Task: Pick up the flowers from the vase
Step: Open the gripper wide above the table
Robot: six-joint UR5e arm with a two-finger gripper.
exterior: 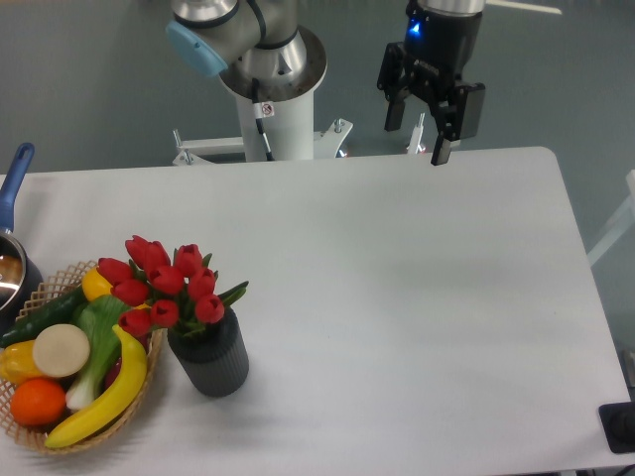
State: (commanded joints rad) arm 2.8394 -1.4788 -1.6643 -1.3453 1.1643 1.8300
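At the near left of the white desk (397, 297), the flowers (169, 283) stand bunched in the vase (211, 359), red heads leaning toward the wicker basket (30, 431) that touches or nearly touches the pot's left side. My gripper (424, 134) hangs well apart from them, above the desk's far edge, fingers pointing down and spread wide with nothing between them. The risks, as I judge them: closing on the tulip heads instead of the stems could crush or shed them; a snug fit could drag the light-looking vase up or tip it toward the basket; and an approach from the left could foul the banana (104, 397) and vegetables. My wrist sits upright, its blue light glowing, the arm's base column behind the desk.
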